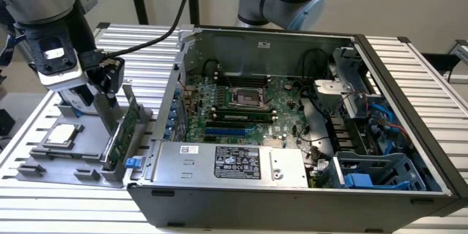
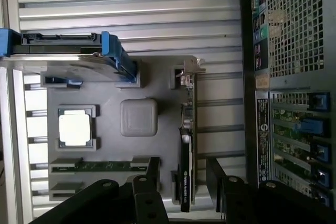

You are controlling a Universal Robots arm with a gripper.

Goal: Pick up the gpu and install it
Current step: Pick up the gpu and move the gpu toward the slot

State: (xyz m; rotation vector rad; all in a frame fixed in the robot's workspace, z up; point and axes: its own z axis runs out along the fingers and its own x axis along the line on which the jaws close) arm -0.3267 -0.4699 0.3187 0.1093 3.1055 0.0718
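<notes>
My fingers (image 2: 153, 174) are spread wide, one on each flat side of the gpu (image 2: 186, 145), with a sliver of daylight showing on both sides, so I pinch nothing. In the exterior view my gripper (image 1: 108, 94) hangs at about nine o'clock, over the grey holder tray (image 1: 44, 160). The gpu (image 1: 123, 127) stands upright there on its long edge, slotted along the tray's border on the three o'clock side. The card's upper edge is free, and its silver bracket end points away from my wrist. A narrow strip of slatted desk (image 2: 220, 103) separates that tray border from the outer wall of the open computer case (image 1: 292, 201), so on that side I have little room. On the card's other side the tray is roomier. A raised square pad (image 2: 138, 117) lies near the card, the cpu chip (image 2: 76, 128) sits in its pocket farther off, and a memory stick (image 2: 102, 165) lies flat in its groove. The hard drive (image 2: 63, 51) with blue rails stands across the tray's far end, well clear of my fingers. Inside the case, toward three o'clock from me in the exterior view, the motherboard (image 1: 270, 97) lies exposed. The silver power supply (image 1: 219, 163) runs along the case's six o'clock edge.
</notes>
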